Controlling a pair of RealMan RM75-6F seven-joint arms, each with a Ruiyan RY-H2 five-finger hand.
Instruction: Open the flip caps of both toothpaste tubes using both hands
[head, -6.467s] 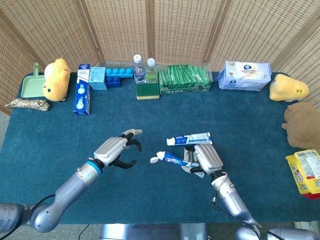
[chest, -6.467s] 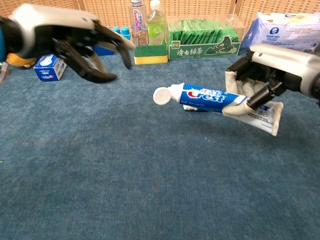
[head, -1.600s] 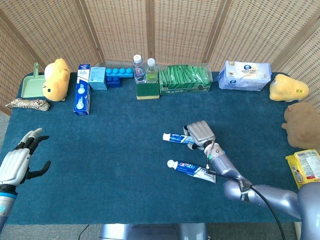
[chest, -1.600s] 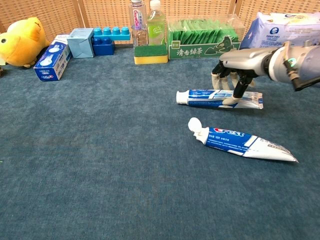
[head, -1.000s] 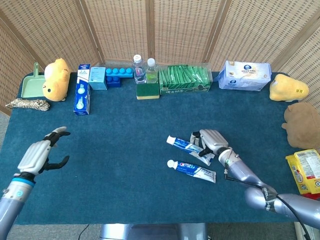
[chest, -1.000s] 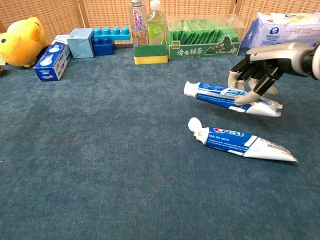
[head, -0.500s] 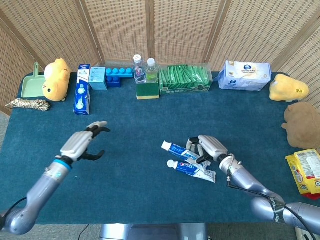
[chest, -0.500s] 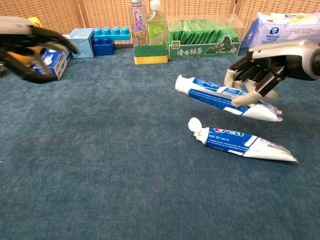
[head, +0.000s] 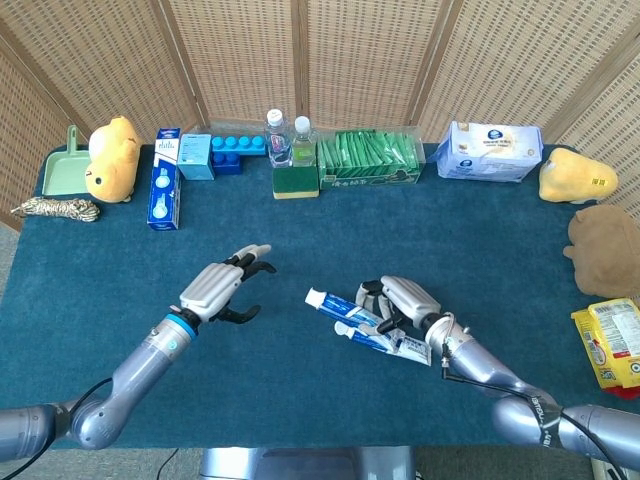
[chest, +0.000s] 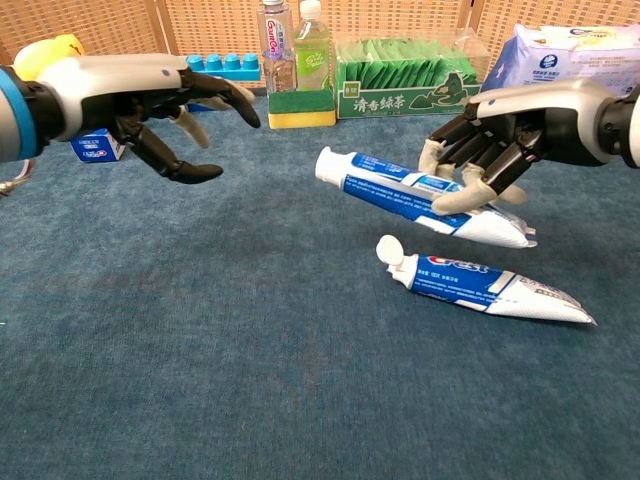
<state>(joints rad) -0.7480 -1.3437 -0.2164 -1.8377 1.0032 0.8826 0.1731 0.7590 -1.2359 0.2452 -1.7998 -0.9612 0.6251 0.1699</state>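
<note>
A: Blue-white held tube (chest: 420, 196), right hand (chest: 500, 135) gripping it above the carpet; cap aims toward left hand (chest: 165, 105).

B: Left hand's spread, empty, nearest that cap. Open-capped tube (chest: 480, 285) lies below.

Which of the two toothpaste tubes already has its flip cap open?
The Crest tube lying on the blue cloth, nearer the camera: its white cap is flipped up. The other tube, held off the table by the right hand, has its cap closed.

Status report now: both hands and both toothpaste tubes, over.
Left hand open, empty. Right hand holds lifted tube, cap shut. Second tube on table, cap open. Nothing between.
</note>
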